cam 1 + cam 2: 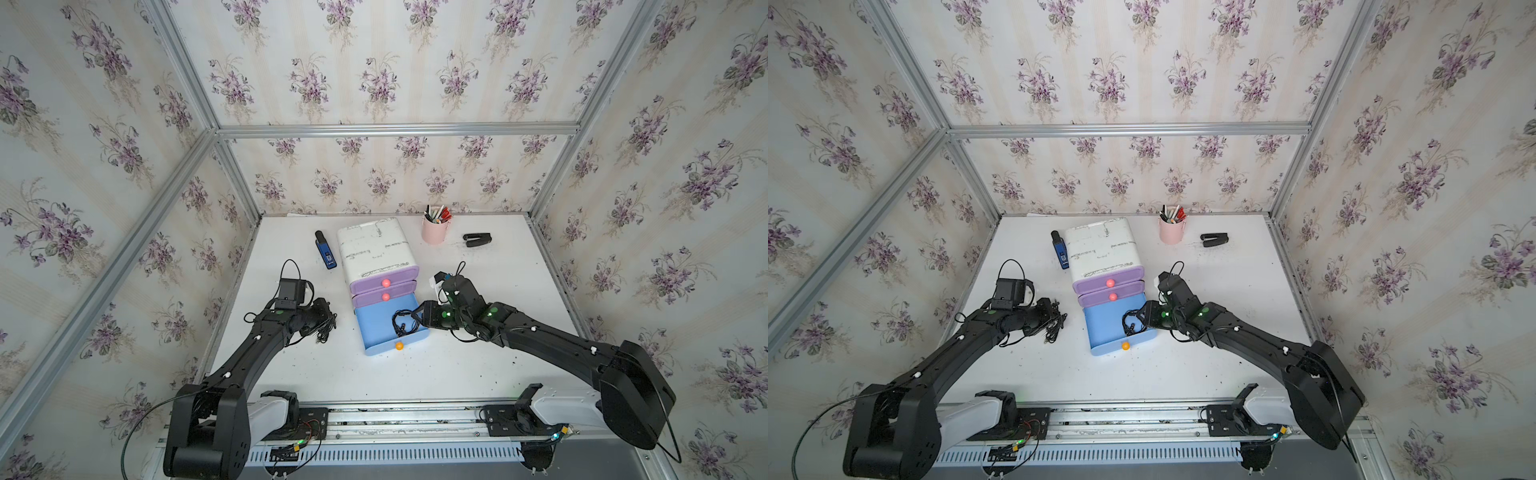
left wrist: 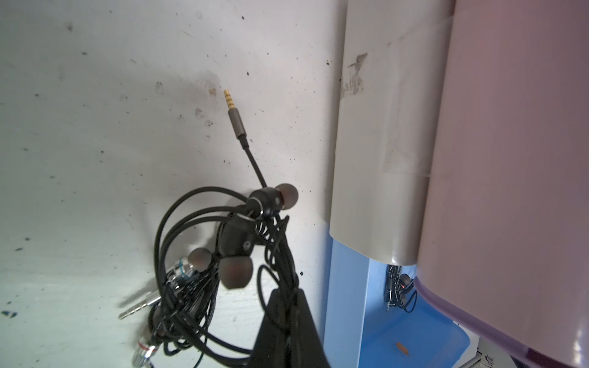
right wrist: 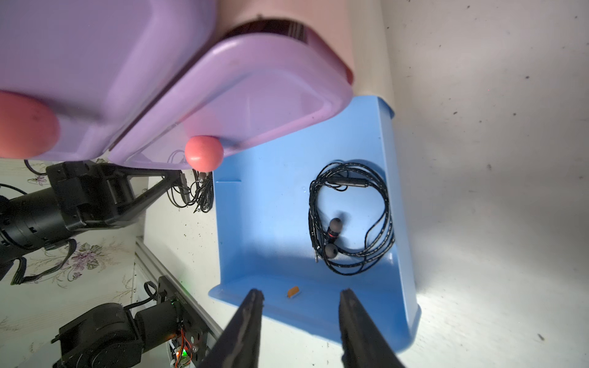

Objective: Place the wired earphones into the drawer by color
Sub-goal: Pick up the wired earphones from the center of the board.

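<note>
White counter (image 1: pixel 478 365) inside floral-papered walls. 1 set of coiled black earphones (image 3: pixel 350 220) lies in the open blue drawer (image 3: pixel 271 223), with the right gripper (image 3: pixel 301 296) released and empty just beside it. Left of that drawer, the left gripper (image 2: pixel 287 293) clenches tangled black earphones (image 2: pixel 229 242).

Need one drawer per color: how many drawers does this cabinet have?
3. Upper purple drawer; middle purple drawer beneath it; bottom blue drawer, pulled out, holding black earphones. None looks hidden.

Matte-black left arm (image 1: pixel 249 353) and right arm (image 1: pixel 552 345), each with white base housing (image 1: pixel 266 409), green joint lights (image 1: pixel 493 309), white clips (image 1: pixel 227 374) and looping black cables (image 1: pixel 291 260).
</note>
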`<state>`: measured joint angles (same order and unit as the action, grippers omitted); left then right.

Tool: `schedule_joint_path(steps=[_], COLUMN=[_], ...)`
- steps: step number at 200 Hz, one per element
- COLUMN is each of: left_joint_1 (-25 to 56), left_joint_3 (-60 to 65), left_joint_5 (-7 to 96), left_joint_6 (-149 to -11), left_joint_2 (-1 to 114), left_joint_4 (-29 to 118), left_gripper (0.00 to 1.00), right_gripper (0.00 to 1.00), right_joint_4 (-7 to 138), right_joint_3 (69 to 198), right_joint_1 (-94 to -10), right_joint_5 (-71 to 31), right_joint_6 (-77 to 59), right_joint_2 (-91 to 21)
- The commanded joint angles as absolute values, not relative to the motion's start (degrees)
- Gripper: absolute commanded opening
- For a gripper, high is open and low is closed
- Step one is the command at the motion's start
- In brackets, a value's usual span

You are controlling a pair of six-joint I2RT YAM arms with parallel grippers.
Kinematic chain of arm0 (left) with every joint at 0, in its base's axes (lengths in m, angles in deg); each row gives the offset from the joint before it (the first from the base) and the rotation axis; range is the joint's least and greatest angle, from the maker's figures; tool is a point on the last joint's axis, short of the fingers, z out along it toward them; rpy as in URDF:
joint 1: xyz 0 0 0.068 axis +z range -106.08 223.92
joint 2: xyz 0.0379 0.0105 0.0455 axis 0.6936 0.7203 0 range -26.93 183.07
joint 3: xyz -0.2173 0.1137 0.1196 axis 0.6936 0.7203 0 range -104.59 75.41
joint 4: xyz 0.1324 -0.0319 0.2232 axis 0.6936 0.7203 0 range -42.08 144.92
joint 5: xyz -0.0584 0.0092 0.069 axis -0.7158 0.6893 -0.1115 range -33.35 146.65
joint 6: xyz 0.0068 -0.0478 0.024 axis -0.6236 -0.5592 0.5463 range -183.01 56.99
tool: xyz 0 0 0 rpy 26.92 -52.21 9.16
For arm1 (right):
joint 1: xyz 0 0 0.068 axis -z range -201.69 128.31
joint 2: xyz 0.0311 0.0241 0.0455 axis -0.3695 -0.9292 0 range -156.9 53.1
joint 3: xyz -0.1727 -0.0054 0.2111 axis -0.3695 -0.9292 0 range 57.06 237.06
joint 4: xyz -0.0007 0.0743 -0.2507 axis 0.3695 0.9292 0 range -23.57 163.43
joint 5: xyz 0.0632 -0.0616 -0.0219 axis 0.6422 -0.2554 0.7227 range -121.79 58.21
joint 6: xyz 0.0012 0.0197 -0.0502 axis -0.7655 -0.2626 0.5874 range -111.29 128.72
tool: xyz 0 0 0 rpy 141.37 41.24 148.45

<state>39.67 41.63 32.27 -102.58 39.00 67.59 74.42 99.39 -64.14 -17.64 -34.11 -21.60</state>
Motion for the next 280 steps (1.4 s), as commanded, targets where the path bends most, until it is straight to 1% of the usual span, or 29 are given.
schedule_joint_path(steps=[1, 35, 62, 90, 114, 164, 201, 226, 280], left_joint_1=[39.7, 39.79, 40.04, 40.12, 40.4, 41.02, 41.19, 41.2, 41.28], left_joint_3=[41.47, 39.2, 35.9, 33.11, 32.35, 29.42, 27.4, 25.89, 22.8], left_joint_5=[30.11, 25.81, 25.38, 25.36, 25.58, 24.11, 23.19, 22.74, 20.82], left_joint_6=[-104.85, -107.5, -107.96, -107.04, -107.57, -108.61, -108.96, -108.93, -111.48], left_joint_2=[36.84, 31.39, 26.15, 23.64, 21.15, 19.03, 17.56, 16.46, 14.18], left_joint_4=[64.56, 63.78, 67.25, 72.15, 73.49, 75.16, 77.26, 78.98, 80.66], left_gripper=[0.0, 0.0, 0.0, 0.0, 0.0, 0.0, 0.0, 0.0, 0.0], right_gripper=[0.43, 0.43, 0.43, 0.44, 0.44, 0.5, 0.52, 0.55, 0.6], right_joint_4=[74.52, 74.34, 72.62, 70.09, 68.07, 62.56, 52.67, 44.64, 35.32], right_joint_3=[99.25, 99.16, 98.38, 97.57, 97.67, 99.8, 99.84, 99.06, 99.27], right_joint_1=[-64.2, -64.45, -65.0, -65.96, -67.17, -71.25, -74.79, -77.03, -81.87], right_joint_5=[-17.74, -17.33, -16.47, -15.57, -14.83, -12.9, -11.29, -11.28, -17.3], right_joint_6=[-33.89, -34.0, -35.15, -36.71, -37.95, -40.96, -46.38, -51.29, -58.52], right_joint_2=[-21.79, -21.61, -21.13, -21.33, -22.07, -24.92, -26.34, -27.03, -28.59])
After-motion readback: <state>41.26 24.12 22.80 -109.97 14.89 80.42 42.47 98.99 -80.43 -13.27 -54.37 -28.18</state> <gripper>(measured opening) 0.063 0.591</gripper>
